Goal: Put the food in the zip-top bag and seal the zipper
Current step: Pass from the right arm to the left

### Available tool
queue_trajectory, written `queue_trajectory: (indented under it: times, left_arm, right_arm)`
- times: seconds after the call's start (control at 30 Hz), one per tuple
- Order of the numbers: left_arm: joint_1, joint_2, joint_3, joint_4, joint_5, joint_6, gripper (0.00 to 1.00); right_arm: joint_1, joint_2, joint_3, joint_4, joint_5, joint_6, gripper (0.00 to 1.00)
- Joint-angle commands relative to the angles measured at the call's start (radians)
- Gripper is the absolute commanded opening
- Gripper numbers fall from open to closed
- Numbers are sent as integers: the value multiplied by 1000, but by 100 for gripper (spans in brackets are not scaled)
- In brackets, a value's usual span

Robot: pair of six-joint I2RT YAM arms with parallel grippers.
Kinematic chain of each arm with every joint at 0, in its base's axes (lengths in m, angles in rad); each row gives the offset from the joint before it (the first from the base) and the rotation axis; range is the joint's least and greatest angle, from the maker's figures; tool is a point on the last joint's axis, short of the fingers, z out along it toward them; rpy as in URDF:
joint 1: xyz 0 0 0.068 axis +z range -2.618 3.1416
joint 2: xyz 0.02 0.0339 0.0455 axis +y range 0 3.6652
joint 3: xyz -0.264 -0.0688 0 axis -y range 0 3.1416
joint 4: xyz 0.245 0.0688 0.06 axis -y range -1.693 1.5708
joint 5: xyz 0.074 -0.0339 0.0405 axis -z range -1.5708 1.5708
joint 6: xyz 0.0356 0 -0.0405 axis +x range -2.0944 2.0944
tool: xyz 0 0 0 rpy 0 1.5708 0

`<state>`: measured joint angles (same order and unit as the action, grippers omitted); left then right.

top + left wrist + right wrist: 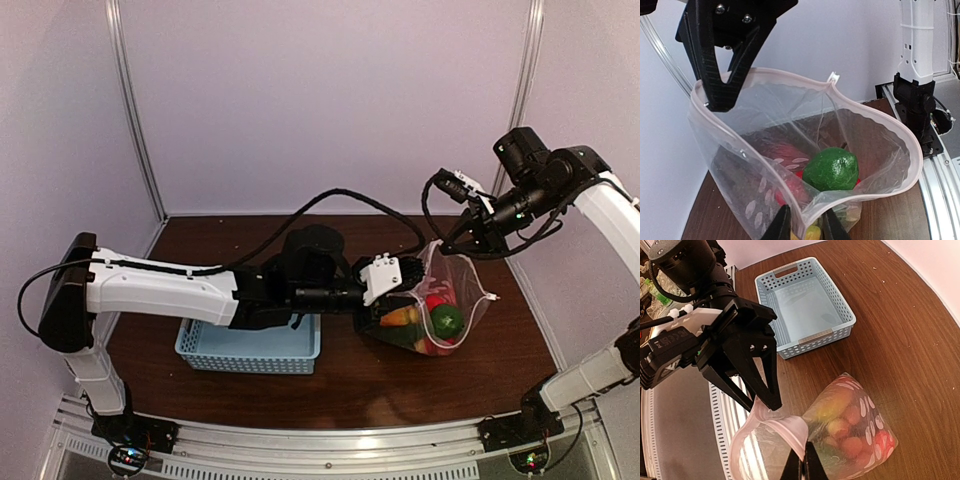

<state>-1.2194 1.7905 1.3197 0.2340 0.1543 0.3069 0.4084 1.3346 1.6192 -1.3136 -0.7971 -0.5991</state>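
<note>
The clear polka-dot zip-top bag (462, 285) stands on the table, mouth open, food inside. A round green piece (832, 167) lies on top of red pieces (787, 155). Red and orange pieces (855, 432) show through the wall. My left gripper (398, 296) is part open at the near rim, its fingertips (782, 225) on either side of a fold of it. My right gripper (441, 243) is shut on the far upper rim (802, 467). The pale zipper strip (900, 137) runs round the mouth, its two sides apart. Each gripper shows in the other's view: the right (717, 102), the left (765, 402).
A light-blue perforated basket (250, 348) stands left of the bag under my left arm, with nothing in it (802, 305). The right arm's base (915, 100) is at the table's near edge by the metal rail. White walls close the back and sides.
</note>
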Motion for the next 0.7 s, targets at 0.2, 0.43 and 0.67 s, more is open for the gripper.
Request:
queue_trajectory:
  times: [0.2, 0.43, 0.67]
  left_arm:
    - [-5, -17, -1, 35, -38, 7, 13]
    - [5, -28, 14, 18, -106, -49, 6]
    - [51, -40, 56, -65, -102, -187, 4]
  right_arm:
    - [6, 14, 9, 33, -30, 16, 0]
    - [-2, 38, 50, -18, -5, -11, 5]
    - [-185, 103, 195, -206, -59, -192, 27]
